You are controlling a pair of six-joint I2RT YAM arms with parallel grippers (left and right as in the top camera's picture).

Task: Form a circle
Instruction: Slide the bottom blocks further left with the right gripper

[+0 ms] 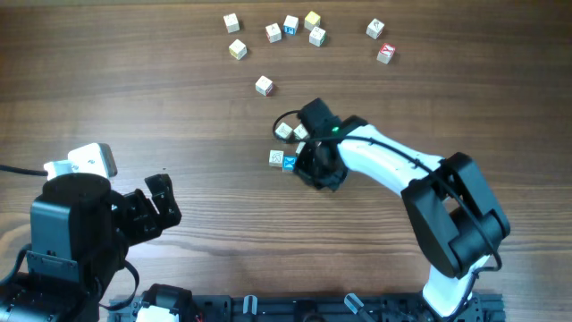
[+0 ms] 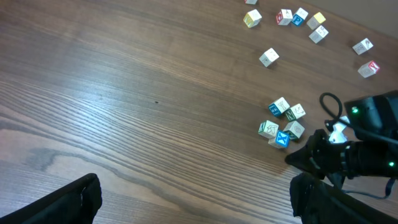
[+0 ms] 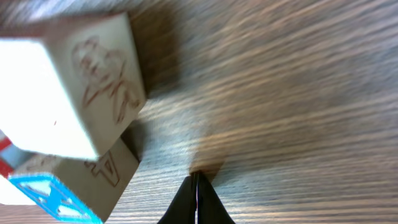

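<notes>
My right gripper [image 3: 196, 190] is pressed together on nothing, its tip down at the tabletop [image 1: 134, 89] just beside the circle [image 2: 283, 121], which sits near the tabletop's middle. My left gripper [image 1: 154, 206] stands wide apart, holding nothing, toward the near left corner.

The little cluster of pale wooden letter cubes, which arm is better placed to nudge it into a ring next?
Right, most likely. The right tool, shut, sits low right beside the cluster of pale wooden letter cubes; the left tool, open, hangs far off from them.
</notes>
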